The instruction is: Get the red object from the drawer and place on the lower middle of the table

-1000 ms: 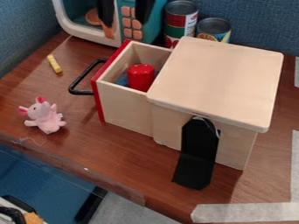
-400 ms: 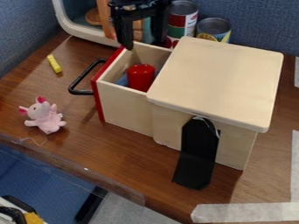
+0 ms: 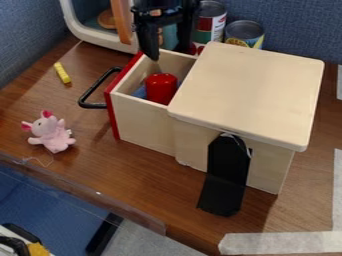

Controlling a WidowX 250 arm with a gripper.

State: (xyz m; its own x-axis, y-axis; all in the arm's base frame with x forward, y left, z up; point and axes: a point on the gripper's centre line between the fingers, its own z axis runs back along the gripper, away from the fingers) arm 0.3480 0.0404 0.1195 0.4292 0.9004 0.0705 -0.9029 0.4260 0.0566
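The red object [image 3: 161,90] is contained in the drawer [image 3: 141,122], by whose far end the widely spread gripper [image 3: 169,54] is suspended.

The black two-finger gripper [image 3: 167,52] was seen at the top of the camera view, a little left of its centre, with both fingertips pointed downward. The fingers [image 3: 147,41] were held apart, and an open gap was left between them. The finger on the view's left side was more fully exposed, its dark tip being tapered and tilted slightly toward the gap. The other finger was held more nearly upright. Above them, both were joined by the black gripper body, which was cut off by the view's upper edge
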